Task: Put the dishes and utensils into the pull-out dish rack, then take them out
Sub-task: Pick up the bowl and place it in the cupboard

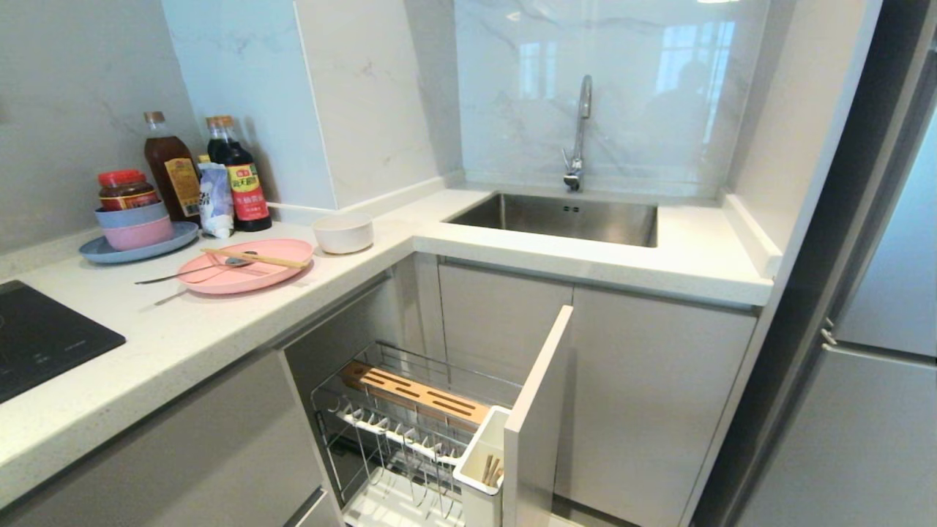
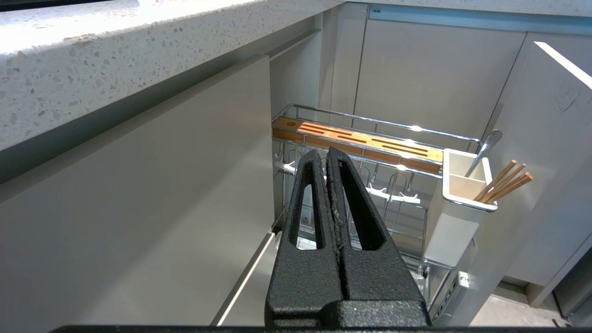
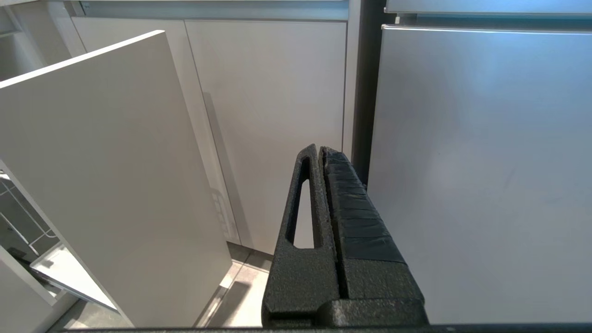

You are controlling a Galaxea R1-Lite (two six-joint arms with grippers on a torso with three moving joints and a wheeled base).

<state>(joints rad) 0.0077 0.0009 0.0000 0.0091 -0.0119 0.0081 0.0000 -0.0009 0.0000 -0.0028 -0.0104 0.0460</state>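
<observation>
Pink plate (image 1: 249, 267) carries spoon (image 1: 192, 271) and chopsticks (image 1: 256, 258) on countertop (image 1: 183, 329); white bowl (image 1: 343, 233) at its 2 o'clock. Dish rack (image 1: 410, 432) pulled out. Left gripper (image 2: 327, 157) and right gripper (image 3: 319, 155): fingers pressed together, empty.

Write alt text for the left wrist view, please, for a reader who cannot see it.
The shut left gripper points at the pull-out dish rack, drawn out below a speckled countertop. The rack's white utensil caddy holds wooden chopsticks and a silver spoon beside a slotted wooden strip.
</observation>
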